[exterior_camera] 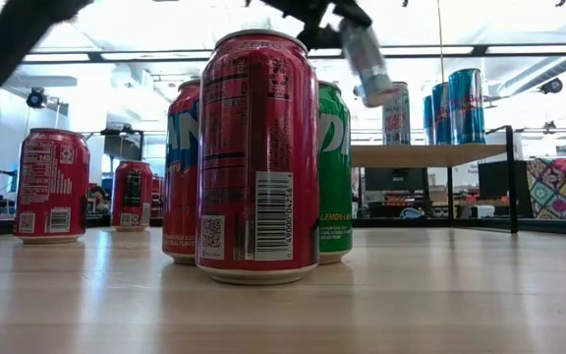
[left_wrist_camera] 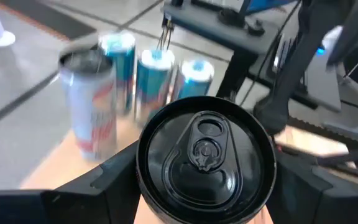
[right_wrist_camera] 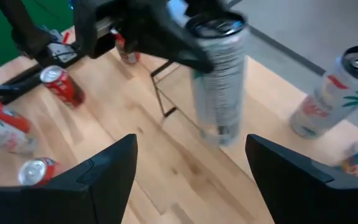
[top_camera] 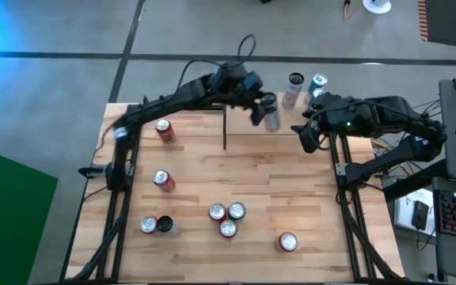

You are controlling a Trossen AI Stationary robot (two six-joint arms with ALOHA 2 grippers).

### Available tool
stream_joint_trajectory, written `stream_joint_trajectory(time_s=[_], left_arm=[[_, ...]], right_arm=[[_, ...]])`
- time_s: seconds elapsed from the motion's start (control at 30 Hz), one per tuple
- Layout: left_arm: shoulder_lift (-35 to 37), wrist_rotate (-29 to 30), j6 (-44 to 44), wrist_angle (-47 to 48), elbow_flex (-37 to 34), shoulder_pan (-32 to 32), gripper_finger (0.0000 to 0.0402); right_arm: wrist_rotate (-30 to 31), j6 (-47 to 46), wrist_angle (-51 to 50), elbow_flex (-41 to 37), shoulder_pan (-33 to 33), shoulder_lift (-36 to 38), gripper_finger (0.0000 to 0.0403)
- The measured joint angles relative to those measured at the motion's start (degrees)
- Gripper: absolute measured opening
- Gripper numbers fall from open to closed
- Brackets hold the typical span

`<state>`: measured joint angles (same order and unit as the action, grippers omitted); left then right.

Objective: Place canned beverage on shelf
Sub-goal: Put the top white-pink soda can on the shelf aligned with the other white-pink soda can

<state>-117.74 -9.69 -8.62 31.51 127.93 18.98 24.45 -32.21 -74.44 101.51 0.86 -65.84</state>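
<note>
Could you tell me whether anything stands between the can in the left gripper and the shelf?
Nothing visible does: the left gripper holds the slim silver can with a black top over a bare stretch of the small light-wood shelf, beside the white tall can.

High view looks straight down from above, far enough to take in the whole tabletop (top_camera: 291, 198), both arms and floor around it. Low view sits at tabletop height, faces level across the table into the room; a red can (exterior_camera: 257, 157) stands very close to its lens, the shelf (exterior_camera: 430, 154) far behind. Left wrist view looks along the left gripper (left_wrist_camera: 205, 180), very near a black-topped can (left_wrist_camera: 205, 158) it carries, with blue cans (left_wrist_camera: 156, 78) beyond. Right wrist view looks past the right gripper (right_wrist_camera: 190, 168) down at the wood. The carried can appears in all four views; the shelf cans in all four.
</note>
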Motion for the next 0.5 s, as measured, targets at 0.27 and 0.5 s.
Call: stream_joint_trajectory(time_s=[0.27,0.5], left_arm=[[-2.65,2.85,-10.62,-8.50,-8.08,1.57,0.0253],[-1.21,6.29,-8.69,-9.40,-10.24,2.50,0.0252]], right_arm=[[8.08,-3.53,-8.43,-0.05,-0.04,3.58,0.0286],[9.10,-4.36,-10.26,-0.55,-0.02,8.15,0.0286]])
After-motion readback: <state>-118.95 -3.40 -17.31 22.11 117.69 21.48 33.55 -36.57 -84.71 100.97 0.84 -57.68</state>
